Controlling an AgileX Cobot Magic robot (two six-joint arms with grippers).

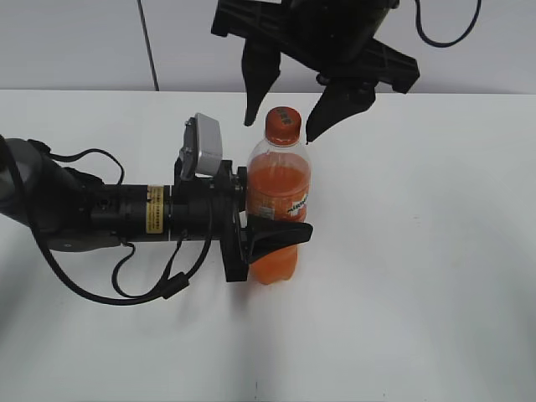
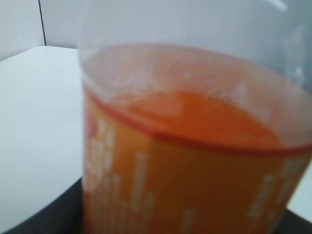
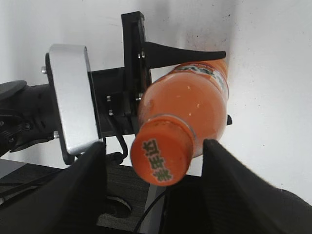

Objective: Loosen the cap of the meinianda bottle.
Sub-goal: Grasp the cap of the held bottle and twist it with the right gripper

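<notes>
The meinianda bottle [image 1: 278, 197] stands upright on the white table, with orange drink and an orange label. My left gripper [image 1: 266, 233] is shut on its lower body from the left; in the left wrist view the bottle [image 2: 195, 161] fills the frame, blurred. The orange cap [image 1: 283, 122] sits on the neck. My right gripper [image 1: 280, 124] hangs from above, open, one finger on each side of the cap with a gap on both sides. The right wrist view shows the cap [image 3: 163, 153] with dark characters on top between the open fingers [image 3: 155, 161], and the bottle [image 3: 195, 105] beneath.
The white table [image 1: 419, 251] spreads all round the bottle. The left arm with its grey camera block [image 1: 201, 146] and a looping black cable [image 1: 142, 285] lies across the left half. A pale wall stands behind the table.
</notes>
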